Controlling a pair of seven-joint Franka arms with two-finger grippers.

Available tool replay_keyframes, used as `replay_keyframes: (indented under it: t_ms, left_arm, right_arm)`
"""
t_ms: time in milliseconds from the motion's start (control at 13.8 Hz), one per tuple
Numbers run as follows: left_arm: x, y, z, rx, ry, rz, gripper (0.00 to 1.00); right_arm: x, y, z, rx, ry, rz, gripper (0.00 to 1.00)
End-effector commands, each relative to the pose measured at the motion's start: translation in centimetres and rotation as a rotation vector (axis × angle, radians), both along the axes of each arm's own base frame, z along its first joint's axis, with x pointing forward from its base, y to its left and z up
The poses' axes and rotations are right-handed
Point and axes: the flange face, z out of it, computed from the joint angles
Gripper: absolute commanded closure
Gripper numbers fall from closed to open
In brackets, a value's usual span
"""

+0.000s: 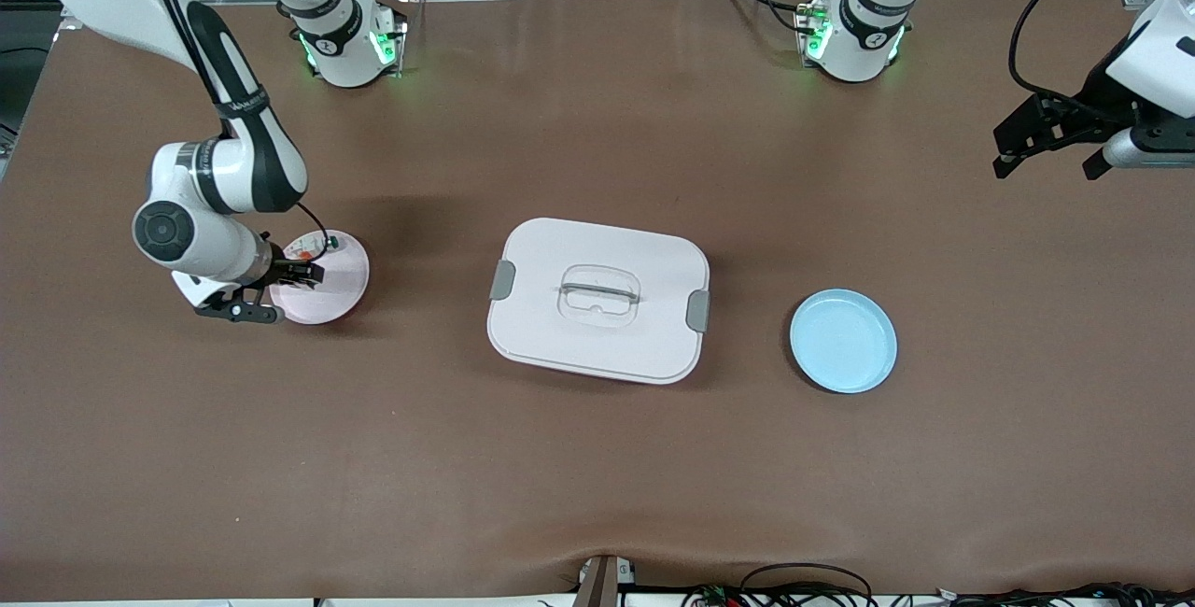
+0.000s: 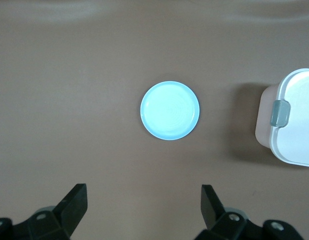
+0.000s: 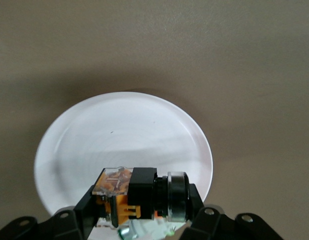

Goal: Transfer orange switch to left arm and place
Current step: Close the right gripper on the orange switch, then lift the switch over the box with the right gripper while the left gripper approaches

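The orange switch (image 3: pixel 137 195), an orange block with a black cylindrical end, lies crosswise between the fingers of my right gripper (image 3: pixel 142 202), which is shut on it. In the front view the right gripper (image 1: pixel 297 273) is low over the pink plate (image 1: pixel 336 294) at the right arm's end of the table, and the switch (image 1: pixel 304 269) is hidden by the gripper there. The white box (image 1: pixel 560 252) with grey latches lies flat mid-table. My left gripper (image 1: pixel 1046 168) hangs open and empty high over the left arm's end of the table, its fingers (image 2: pixel 74 202) wide apart.
A blue plate (image 1: pixel 843 340) sits between the box and the left arm's end of the table, nearer the front camera than the left gripper; the left wrist view shows this plate (image 2: pixel 170 110) beside a corner of the box (image 2: pixel 299 120). A small white-silver piece (image 3: pixel 144 231) with a green tip lies on the pink plate under the switch.
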Motion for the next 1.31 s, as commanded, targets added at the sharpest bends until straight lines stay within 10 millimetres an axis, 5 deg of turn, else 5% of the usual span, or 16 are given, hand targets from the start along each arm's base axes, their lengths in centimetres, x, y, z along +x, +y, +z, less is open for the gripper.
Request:
replay_keyframes:
  t_ms: [0, 363, 799, 1234]
  left_arm:
    - [0.2, -0.3, 1.6, -0.051, -0.023, -0.014, 0.0]
    - [-0.2, -1.9, 2.2, -0.183, -0.017, -0.017, 0.0]
    - [0.7, -4.9, 1.0, -0.477, 0.056, -0.025, 0.0]
    - [4.3, -9.5, -5.6, -0.738, 0.226, -0.017, 0.0]
  right_arm:
    - [0.6, 3.4, 4.4, 0.065, 0.022, -0.045, 1.0]
    - [1.4, 13.3, 12.1, 0.111, 0.066, -0.084, 1.0]
    - [0.7, 24.3, 16.8, 0.153, 0.02, -0.303, 1.0]
    - [1.3, 32.7, 22.7, 0.209, 0.003, -0.674, 1.0]
